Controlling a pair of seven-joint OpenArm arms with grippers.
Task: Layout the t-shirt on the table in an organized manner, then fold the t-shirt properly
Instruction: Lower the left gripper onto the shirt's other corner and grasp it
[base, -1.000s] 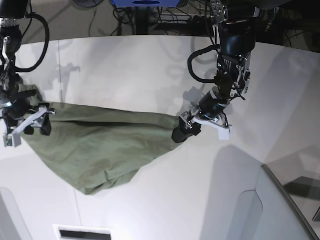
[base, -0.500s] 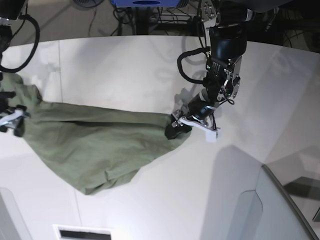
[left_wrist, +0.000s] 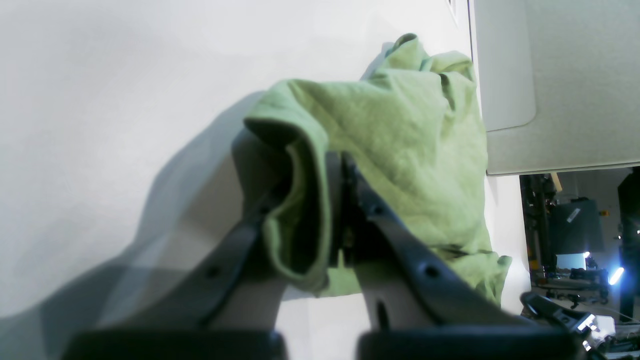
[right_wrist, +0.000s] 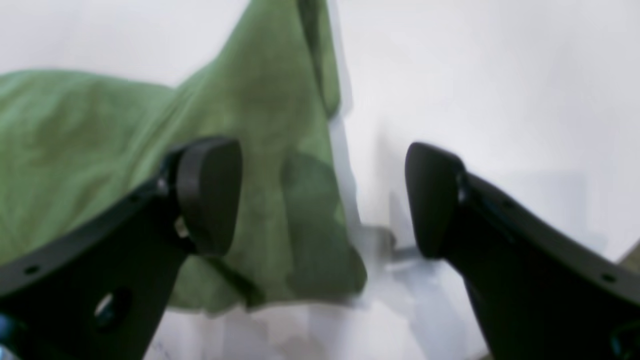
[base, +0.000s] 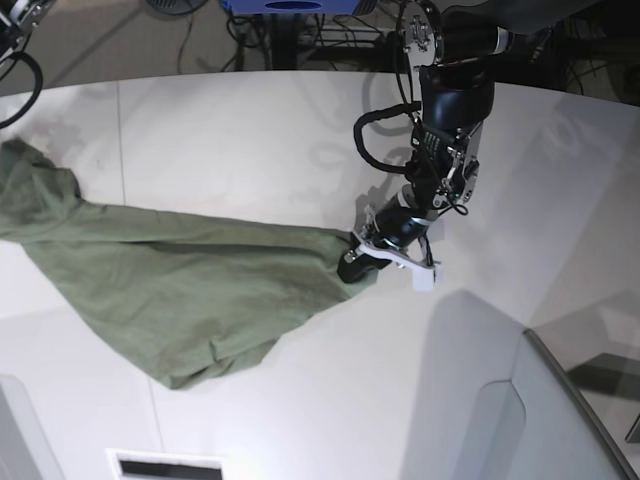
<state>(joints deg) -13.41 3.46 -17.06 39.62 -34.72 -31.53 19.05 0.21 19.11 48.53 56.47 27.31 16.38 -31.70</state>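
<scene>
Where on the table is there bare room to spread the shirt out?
Free: the far table strip behind the t-shirt, and the near stretch between its hem and the grey panel. Crowded: the shirt's right tip, pinched by the left tool.

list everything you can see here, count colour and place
olive-green soft cotton t-shirt: one, bunched, spread across the table's left half in the base view
large white smooth table: one, under everything
grey translucent panel: one, base view's lower right corner
white slotted plate: one, bottom edge of base view
dark cables and stands: several, behind the table
left end effector: one, black, shut on the t-shirt's edge
right end effector: one, black, open above the t-shirt's other end
</scene>
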